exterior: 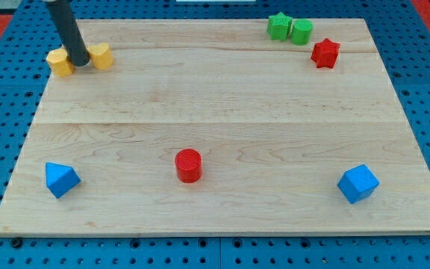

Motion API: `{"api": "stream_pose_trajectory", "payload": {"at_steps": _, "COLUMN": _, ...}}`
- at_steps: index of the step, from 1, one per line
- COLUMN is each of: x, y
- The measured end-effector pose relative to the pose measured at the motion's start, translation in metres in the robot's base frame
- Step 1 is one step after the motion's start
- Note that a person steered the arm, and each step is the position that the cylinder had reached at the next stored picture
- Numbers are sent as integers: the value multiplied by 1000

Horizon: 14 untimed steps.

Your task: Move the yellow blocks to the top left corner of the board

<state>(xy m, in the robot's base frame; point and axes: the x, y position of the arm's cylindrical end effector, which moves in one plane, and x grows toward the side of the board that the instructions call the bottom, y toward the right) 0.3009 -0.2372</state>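
Note:
Two yellow blocks lie near the board's top left corner. One yellow block (pixel 60 62), roughly hexagonal, is at the left edge. The other yellow block (pixel 101 55), notched, is just to its right. My tip (pixel 80 63) stands between them, touching or nearly touching both. The dark rod rises from it toward the view's top left.
The wooden board (pixel 222 112) lies on a blue pegboard. A green star (pixel 278 25) and a green cylinder (pixel 301 31) touch at the top right, with a red star (pixel 325 53) below them. A red cylinder (pixel 188 165), blue triangular block (pixel 60 179) and blue cube (pixel 358 184) lie along the bottom.

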Motion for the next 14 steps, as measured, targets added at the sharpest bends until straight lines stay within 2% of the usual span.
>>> {"api": "stream_pose_trajectory", "payload": {"at_steps": 1, "x": 46, "y": 4}}
{"api": "stream_pose_trajectory", "payload": {"at_steps": 2, "x": 61, "y": -30}}
{"api": "stream_pose_trajectory", "payload": {"at_steps": 3, "x": 30, "y": -67}}
{"api": "stream_pose_trajectory", "payload": {"at_steps": 5, "x": 1, "y": -14}}
{"api": "stream_pose_trajectory", "payload": {"at_steps": 6, "x": 22, "y": -11}}
{"api": "stream_pose_trajectory", "payload": {"at_steps": 7, "x": 12, "y": 21}}
{"api": "stream_pose_trajectory", "payload": {"at_steps": 9, "x": -45, "y": 39}}
{"api": "stream_pose_trajectory", "payload": {"at_steps": 10, "x": -2, "y": 40}}
{"api": "stream_pose_trajectory", "payload": {"at_steps": 11, "x": 22, "y": 107}}
{"api": "stream_pose_trajectory", "payload": {"at_steps": 12, "x": -16, "y": 119}}
{"api": "stream_pose_trajectory", "payload": {"at_steps": 13, "x": -63, "y": 69}}
{"api": "stream_pose_trajectory", "payload": {"at_steps": 14, "x": -50, "y": 106}}
